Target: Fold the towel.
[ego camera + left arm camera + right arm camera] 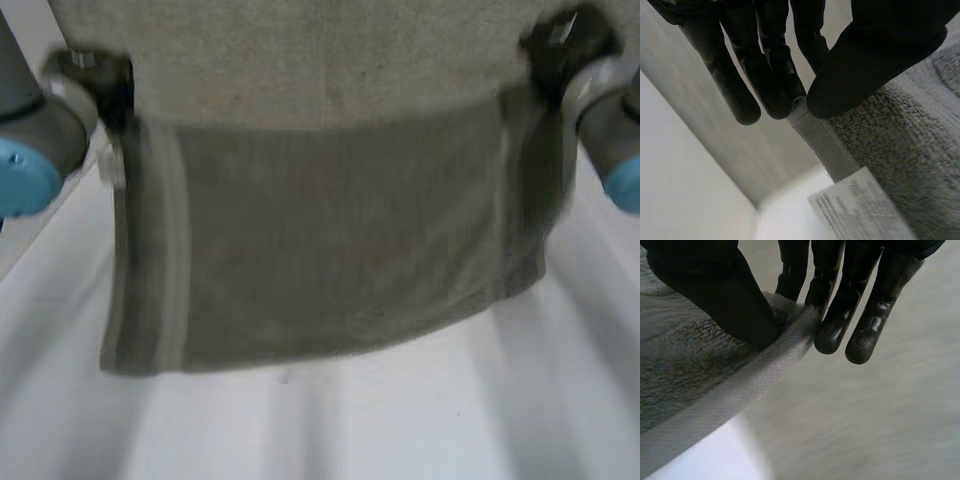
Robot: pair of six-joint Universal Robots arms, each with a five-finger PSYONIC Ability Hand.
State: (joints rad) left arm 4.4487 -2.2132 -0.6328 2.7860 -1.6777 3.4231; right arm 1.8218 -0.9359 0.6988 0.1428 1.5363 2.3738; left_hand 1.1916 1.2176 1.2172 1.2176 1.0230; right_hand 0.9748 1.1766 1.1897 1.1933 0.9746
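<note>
Grey towel (330,250) hangs between both hands, with the white table (400,420) beneath. I note the left hand (875,60) pinching one corner, thumb against fingers; the right hand (720,295) pinches the other likewise.
</note>
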